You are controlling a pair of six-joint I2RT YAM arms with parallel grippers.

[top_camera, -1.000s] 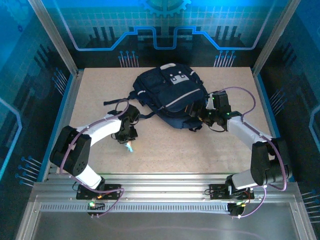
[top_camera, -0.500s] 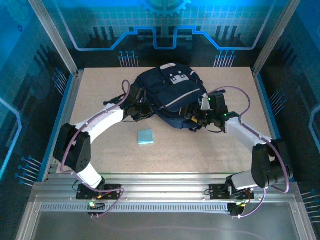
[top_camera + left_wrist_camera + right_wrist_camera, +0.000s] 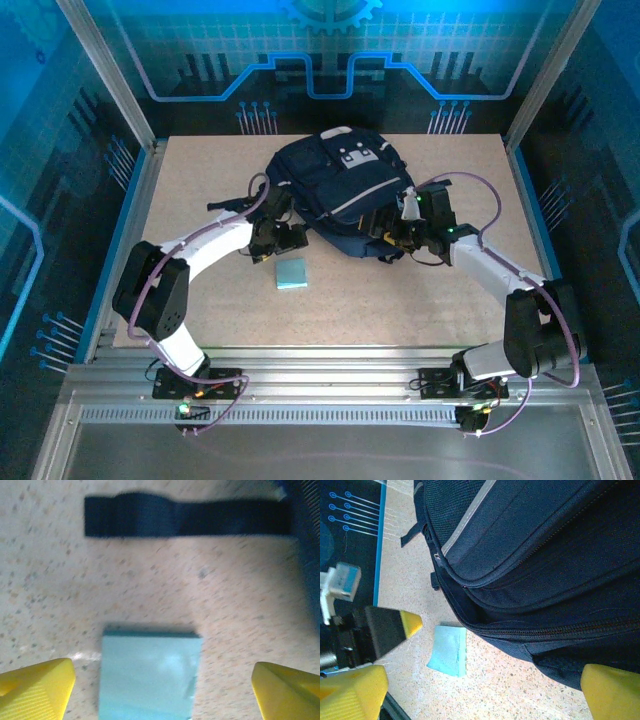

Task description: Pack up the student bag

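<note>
Since a second ago, the light blue pad point(image 3: 290, 272) has been let go by the left jaws. It now lies flat on the worktop point(image 3: 420, 300), left of centre and roughly midway between the near and far edges. The left arm has been swung toward the bag point(image 3: 335, 185) and drawn back over the pad.

The left jaws are released, with the yellow fingertips point(image 3: 35, 687) spread wide and nothing held. The pad is seen between them, nearer one tip than the other. A fresh pick-up of the pad is judged to be the step in hand. For a sound grip, the jaws should be centred over the pad and lowered until both tips meet the worktop. They should then be closed across its narrower width, kept clear of the dark strap point(image 3: 180, 516) just beyond.

The bag rests toward the far edge, near the middle. From the left jaws it lies ahead and to one side, apart from them. The right jaws are also released, fingertips point(image 3: 350, 690) wide apart at the bag's near right side. Its zipped flank lies directly ahead of them, ungripped, and contact cannot be told. The zip looks shut there, so an opening would probably be needed first.
</note>
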